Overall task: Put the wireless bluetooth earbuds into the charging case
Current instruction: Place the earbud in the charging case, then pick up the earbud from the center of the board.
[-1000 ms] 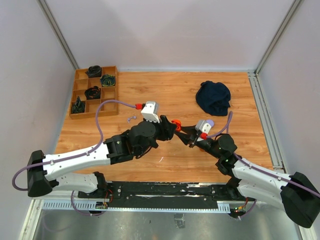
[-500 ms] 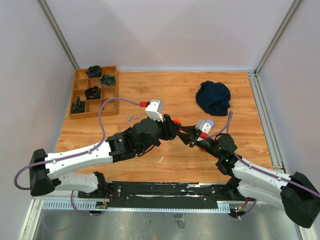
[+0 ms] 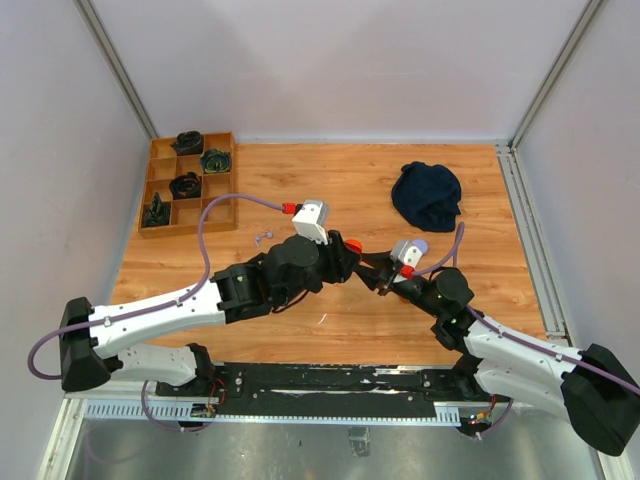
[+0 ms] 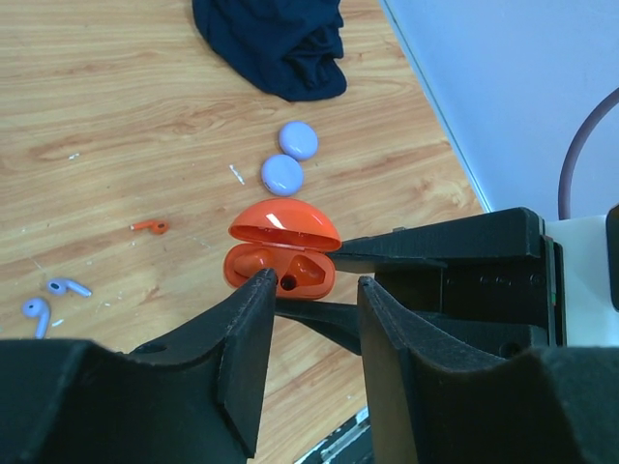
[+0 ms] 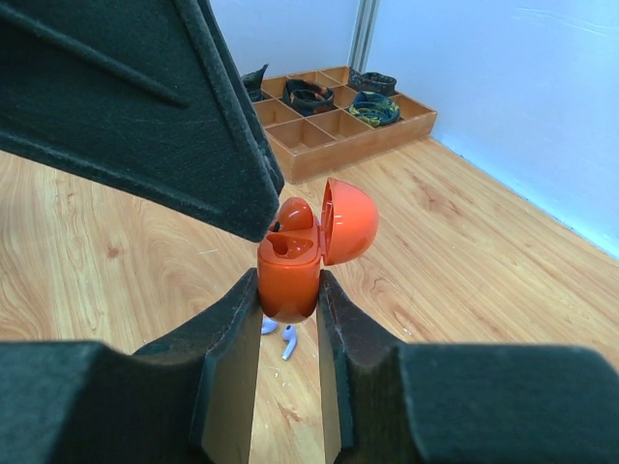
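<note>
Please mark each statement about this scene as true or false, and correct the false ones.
1. The right gripper holds the orange case. True.
2. The lid is closed. False: the lid stands open.
3. An orange earbud lies on the table. True.
4. The cloth lies in the tray. False: it lies on the table, apart from the tray.
</note>
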{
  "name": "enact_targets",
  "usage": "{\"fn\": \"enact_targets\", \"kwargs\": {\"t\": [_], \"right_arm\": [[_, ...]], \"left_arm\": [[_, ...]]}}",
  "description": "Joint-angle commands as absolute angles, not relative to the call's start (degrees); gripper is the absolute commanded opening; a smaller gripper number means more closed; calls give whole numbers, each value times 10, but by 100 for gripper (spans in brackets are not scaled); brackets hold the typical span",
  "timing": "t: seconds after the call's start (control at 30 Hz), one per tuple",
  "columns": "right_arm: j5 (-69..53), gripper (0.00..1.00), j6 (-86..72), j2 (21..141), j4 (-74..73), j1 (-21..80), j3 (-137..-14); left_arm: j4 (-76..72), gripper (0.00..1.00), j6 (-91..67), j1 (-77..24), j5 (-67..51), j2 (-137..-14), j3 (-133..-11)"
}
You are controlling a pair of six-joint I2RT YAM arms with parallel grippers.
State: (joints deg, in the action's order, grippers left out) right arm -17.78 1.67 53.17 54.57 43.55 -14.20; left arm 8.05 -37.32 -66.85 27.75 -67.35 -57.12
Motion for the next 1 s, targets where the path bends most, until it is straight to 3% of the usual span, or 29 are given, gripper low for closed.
{"fn": "enact_targets", "kwargs": {"t": [0.0,0.4,0.97], "right_arm": [[-169,8,15,526,547,425,-149],[-78,8,42,431,398,424,-125],[-10,8,7,269,254,424,-65]], "left_arm": [[103,45,-362,-661,294,-659,-590],[130,51,-307,-579,253,-696,-577],[72,58,-179,-486,70,-973,-687]]}}
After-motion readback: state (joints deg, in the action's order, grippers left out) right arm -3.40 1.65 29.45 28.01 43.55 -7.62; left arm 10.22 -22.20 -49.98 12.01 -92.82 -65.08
